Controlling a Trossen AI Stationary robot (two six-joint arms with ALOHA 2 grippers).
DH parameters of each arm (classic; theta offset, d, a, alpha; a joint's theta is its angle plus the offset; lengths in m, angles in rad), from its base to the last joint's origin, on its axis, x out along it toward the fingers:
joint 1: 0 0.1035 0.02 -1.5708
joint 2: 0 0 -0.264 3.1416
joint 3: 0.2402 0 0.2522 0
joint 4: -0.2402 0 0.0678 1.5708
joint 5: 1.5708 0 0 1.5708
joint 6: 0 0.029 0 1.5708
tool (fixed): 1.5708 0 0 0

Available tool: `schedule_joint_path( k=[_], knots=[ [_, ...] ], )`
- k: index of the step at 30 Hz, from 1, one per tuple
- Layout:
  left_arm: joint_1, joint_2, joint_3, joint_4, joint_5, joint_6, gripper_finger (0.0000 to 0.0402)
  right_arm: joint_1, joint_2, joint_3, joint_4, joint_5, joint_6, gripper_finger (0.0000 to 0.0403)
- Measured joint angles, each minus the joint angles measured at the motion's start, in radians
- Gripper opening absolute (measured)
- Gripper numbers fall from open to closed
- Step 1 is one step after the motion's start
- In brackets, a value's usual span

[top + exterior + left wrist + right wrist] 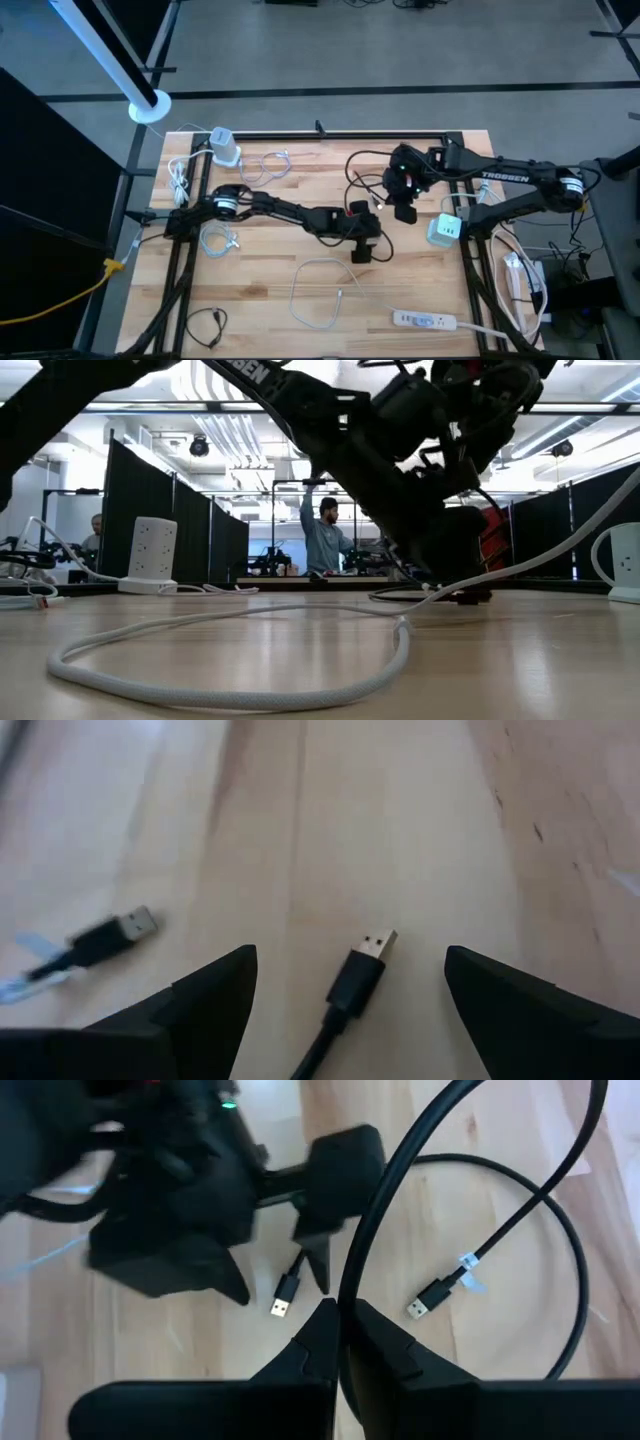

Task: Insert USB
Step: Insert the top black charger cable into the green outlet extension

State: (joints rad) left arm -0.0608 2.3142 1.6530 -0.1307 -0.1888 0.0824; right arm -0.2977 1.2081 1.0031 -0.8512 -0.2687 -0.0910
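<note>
1. The table [300, 300] is pale wood in joined strips, smooth with a soft satin sheen; the low view shows light reflecting off it.
2. The USB plug [378, 942] has a bright metal tip and a matt black plastic body.
3. A second USB plug [140, 925], at 12 o'clock from the first, has the same shiny metal shell.
4. The black cable [560, 1230] looks like smooth, slightly glossy rubber or plastic.
5. The white cable [230, 680] has a fine braided, matt texture.
6. The left gripper's [350, 995] fingers [200, 1000] are matt black plastic.
7. The white power strip [425, 321], at 5 o'clock on the table, is smooth plastic.
</note>
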Motion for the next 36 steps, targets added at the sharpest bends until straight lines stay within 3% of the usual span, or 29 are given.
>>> schedule_joint_path(
  k=[13,16,21,36],
  knots=[
    [0.01,0.029,0.045,-0.099,0.075,0.029,0.0302,0.019,-0.015,0.0,-0.011,-0.001,0.017,0.0003],
    [0.01,0.029,0.045,-0.102,0.095,0.03,0.0249,0.019,-0.015,0.0,-0.01,-0.001,0.029,0.0003],
    [0.007,0.029,0.043,-0.109,0.107,0.032,0.0083,0.019,-0.015,0.0,-0.009,-0.001,0.041,0.0003],
    [-0.015,-0.049,0.035,-0.185,0.039,0.016,0.0017,0.023,-0.015,-0.011,-0.036,0.013,0.015,0.0003]
  ],
)
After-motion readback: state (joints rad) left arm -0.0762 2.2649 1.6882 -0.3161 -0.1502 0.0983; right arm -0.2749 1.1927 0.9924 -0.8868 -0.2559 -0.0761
